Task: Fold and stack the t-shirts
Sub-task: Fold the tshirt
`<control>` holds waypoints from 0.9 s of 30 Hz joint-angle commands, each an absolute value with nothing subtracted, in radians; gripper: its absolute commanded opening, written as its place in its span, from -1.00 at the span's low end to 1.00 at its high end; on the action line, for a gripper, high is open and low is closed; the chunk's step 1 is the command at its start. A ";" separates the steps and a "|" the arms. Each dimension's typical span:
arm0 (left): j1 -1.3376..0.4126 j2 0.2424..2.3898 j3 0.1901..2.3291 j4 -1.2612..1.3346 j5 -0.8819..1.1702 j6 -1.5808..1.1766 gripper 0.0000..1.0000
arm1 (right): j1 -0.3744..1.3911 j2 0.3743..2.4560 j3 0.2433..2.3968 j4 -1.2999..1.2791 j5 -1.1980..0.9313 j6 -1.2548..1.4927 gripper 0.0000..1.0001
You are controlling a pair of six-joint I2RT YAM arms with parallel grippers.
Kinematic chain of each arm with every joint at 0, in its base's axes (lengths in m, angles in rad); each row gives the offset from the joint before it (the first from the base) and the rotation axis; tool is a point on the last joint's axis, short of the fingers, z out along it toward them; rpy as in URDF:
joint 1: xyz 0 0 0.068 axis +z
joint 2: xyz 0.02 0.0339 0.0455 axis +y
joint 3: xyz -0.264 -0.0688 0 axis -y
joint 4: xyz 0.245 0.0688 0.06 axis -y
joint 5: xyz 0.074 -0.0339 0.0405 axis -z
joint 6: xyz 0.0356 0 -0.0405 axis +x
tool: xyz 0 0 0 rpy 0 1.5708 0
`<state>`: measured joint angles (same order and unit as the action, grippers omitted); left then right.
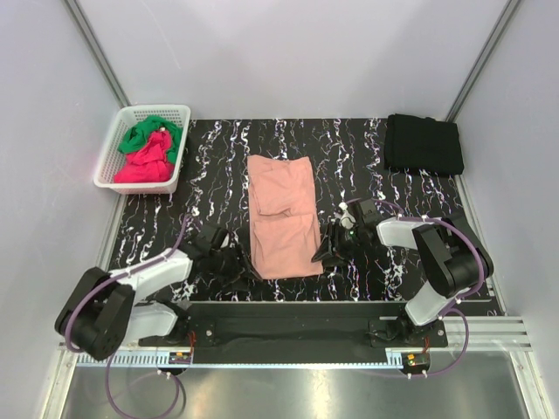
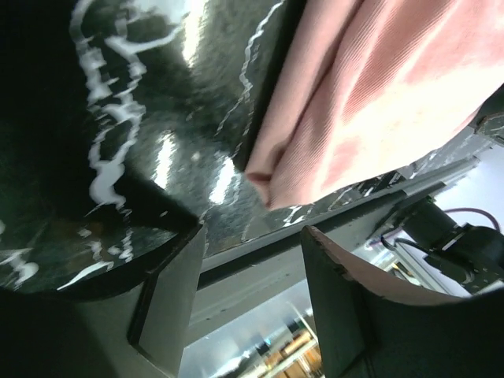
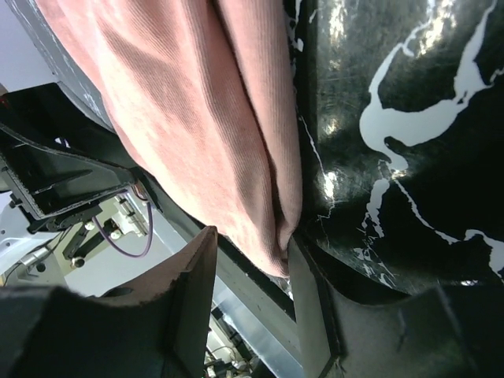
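Observation:
A salmon-pink t-shirt point(image 1: 281, 216) lies folded into a long strip in the middle of the black marbled table point(image 1: 218, 166). My left gripper point(image 1: 239, 269) sits low by the strip's near left corner. In the left wrist view the gripper point(image 2: 252, 291) is open and empty, with the cloth's corner point(image 2: 272, 177) just ahead of its tips. My right gripper point(image 1: 322, 254) is at the near right corner. Its jaws point(image 3: 250, 287) stand open, and the shirt's corner point(image 3: 272, 244) rests against the inner face of one finger point(image 3: 311, 307).
A folded black t-shirt point(image 1: 424, 144) lies at the back right. A white basket point(image 1: 112, 157) at the back left holds a green t-shirt point(image 1: 150, 133) and a magenta-red one point(image 1: 144, 166). The table's near edge runs just behind both grippers.

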<state>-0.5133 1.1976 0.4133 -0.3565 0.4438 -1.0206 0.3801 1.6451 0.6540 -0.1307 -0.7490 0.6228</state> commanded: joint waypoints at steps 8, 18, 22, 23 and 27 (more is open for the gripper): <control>-0.515 1.482 0.396 -0.218 0.333 -0.962 0.19 | 0.379 1.612 0.687 -0.173 -0.733 0.584 -0.04; -0.515 1.508 0.403 -0.134 0.295 -0.971 0.11 | 0.379 1.629 0.661 -0.187 -0.712 0.566 -0.05; -0.515 1.516 0.405 -0.112 0.288 -0.979 -0.14 | 0.377 1.660 0.660 -0.167 -0.719 0.568 -0.06; -0.515 1.520 0.406 -0.110 0.293 -0.979 -0.18 | 0.379 1.670 0.660 -0.158 -0.721 0.571 -0.07; -0.515 1.514 0.414 -0.129 0.302 -0.966 -0.33 | 0.379 1.689 0.657 -0.141 -0.713 0.578 -0.07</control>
